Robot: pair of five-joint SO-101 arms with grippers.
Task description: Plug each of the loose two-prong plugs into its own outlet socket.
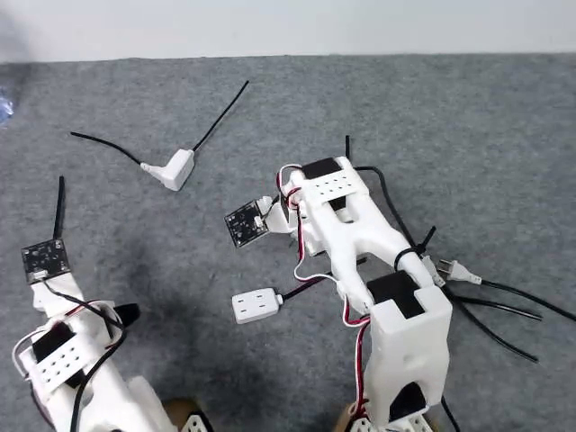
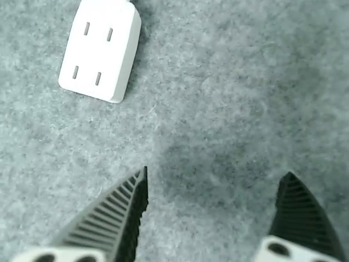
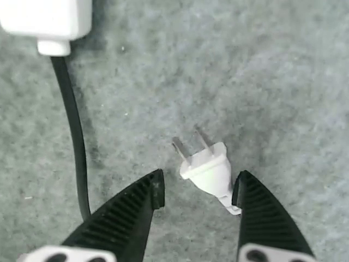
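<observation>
A white two-prong plug lies on the grey carpet with its prongs pointing toward the white outlet block. My right gripper is open, with one finger on each side of the plug's body. In the high view the outlet block lies left of the right arm. The block's slots face up in the left wrist view. My left gripper is open over bare carpet a short way from it. Another plug lies to the right, and a white plug joined to another outlet block at the back left.
Black cords trail over the carpet right of the right arm, and one runs from the outlet block under that arm. The joined plug and block's thin cords spread toward the back. The left arm stands at the near left corner.
</observation>
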